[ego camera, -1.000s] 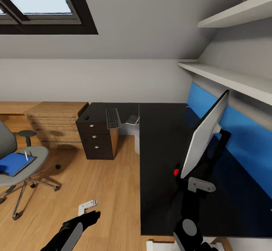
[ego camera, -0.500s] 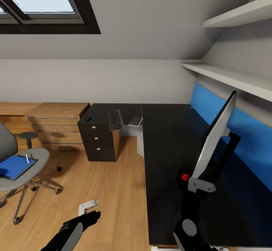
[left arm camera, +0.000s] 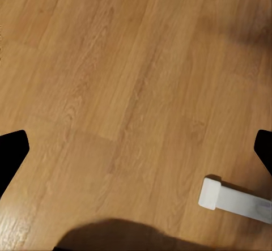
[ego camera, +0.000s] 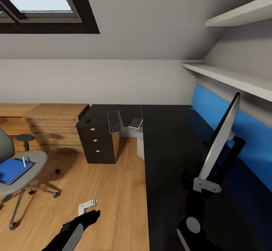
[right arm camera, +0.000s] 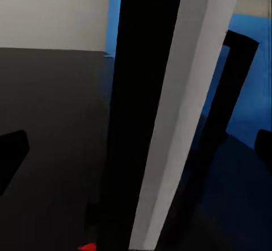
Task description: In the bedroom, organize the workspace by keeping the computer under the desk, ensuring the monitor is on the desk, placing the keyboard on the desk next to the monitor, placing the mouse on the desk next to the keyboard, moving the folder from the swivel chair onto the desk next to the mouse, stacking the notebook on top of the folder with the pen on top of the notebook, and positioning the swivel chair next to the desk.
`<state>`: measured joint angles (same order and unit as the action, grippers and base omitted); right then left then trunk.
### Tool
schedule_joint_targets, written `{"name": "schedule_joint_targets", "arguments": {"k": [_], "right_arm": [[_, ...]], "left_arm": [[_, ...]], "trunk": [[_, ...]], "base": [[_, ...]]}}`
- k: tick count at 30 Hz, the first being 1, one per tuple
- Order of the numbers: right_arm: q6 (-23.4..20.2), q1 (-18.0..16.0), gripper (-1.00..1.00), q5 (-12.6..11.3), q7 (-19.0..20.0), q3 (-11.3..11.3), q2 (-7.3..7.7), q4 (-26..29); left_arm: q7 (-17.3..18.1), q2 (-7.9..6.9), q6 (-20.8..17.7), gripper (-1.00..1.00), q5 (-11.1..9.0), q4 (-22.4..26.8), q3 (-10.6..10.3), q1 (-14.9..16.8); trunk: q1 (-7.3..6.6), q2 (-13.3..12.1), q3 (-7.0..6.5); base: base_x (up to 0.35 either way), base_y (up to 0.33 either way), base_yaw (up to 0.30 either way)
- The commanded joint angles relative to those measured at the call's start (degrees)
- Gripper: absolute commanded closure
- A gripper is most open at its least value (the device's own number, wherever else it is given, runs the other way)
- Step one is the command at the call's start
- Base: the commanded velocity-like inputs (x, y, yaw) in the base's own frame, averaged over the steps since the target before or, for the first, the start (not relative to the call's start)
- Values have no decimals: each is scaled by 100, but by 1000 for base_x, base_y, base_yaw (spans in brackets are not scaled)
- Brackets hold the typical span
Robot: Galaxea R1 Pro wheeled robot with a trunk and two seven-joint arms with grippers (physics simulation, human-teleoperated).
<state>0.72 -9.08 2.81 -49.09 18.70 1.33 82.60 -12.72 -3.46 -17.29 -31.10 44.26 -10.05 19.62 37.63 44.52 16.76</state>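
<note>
Right gripper (ego camera: pixel 206 185) grips the monitor (ego camera: pixel 221 137) at its lower edge, holding it tilted above the desk (ego camera: pixel 170 160); left gripper (ego camera: pixel 88 205) hangs open over the floor. Keyboard (ego camera: pixel 114 121) lies at the desk's far end. Folder (ego camera: pixel 11 169) and pen (ego camera: pixel 24 162) (on the chair (ego camera: pixel 22 168)) remain unmoved, I judge.

The floor (ego camera: pixel 113 190) looks like warm, smooth wood planks with visible grain. The desk (ego camera: pixel 170 149) has a matt black top. The monitor (ego camera: pixel 221 137) shows a pale satin back, perhaps plastic. The swivel chair (ego camera: pixel 22 168) seems grey cloth on shiny metal legs.
</note>
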Motion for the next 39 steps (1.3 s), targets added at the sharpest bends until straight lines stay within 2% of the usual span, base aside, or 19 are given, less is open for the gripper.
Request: {"name": "schedule_joint_targets", "arguments": {"k": [1,2,10,12,20,25,39], "right_arm": [[-3,-6,-100,2,-27,-93,-1,-1],[-12,-6,-100,-7,-17,-287,-6,-3],[-19,-6,-100,-25,-12,-519,-11,-4],[-19,-6,-100,-26,-15,-635,-17,-4],[-19,-6,-100,-26,-17,-665,-19,-3],[-19,-6,-100,-31,-21,-666,-23,1],[31,-6,-100,-47,-19,-628,-26,1]], "left_arm": [[-57,-8,4,-100,-61,-6,-37,2],[-56,-3,21,-100,-62,-31,-39,5],[-56,10,33,-100,-63,-56,-41,1],[-56,11,34,-100,-63,-57,-41,6],[-61,12,35,-100,-63,-57,-81,4],[-72,12,34,-100,-63,-57,-170,5],[-73,8,33,-100,-63,-57,-182,7]], "trunk": [[1,6,8],[1,6,8],[1,6,8],[1,6,8],[1,6,8],[1,6,8],[1,6,8]], "base": [[21,0,0],[9,0,0],[3,0,0],[0,0,0],[-59,-49,0],[-216,-192,0],[-236,-207,0]]}}
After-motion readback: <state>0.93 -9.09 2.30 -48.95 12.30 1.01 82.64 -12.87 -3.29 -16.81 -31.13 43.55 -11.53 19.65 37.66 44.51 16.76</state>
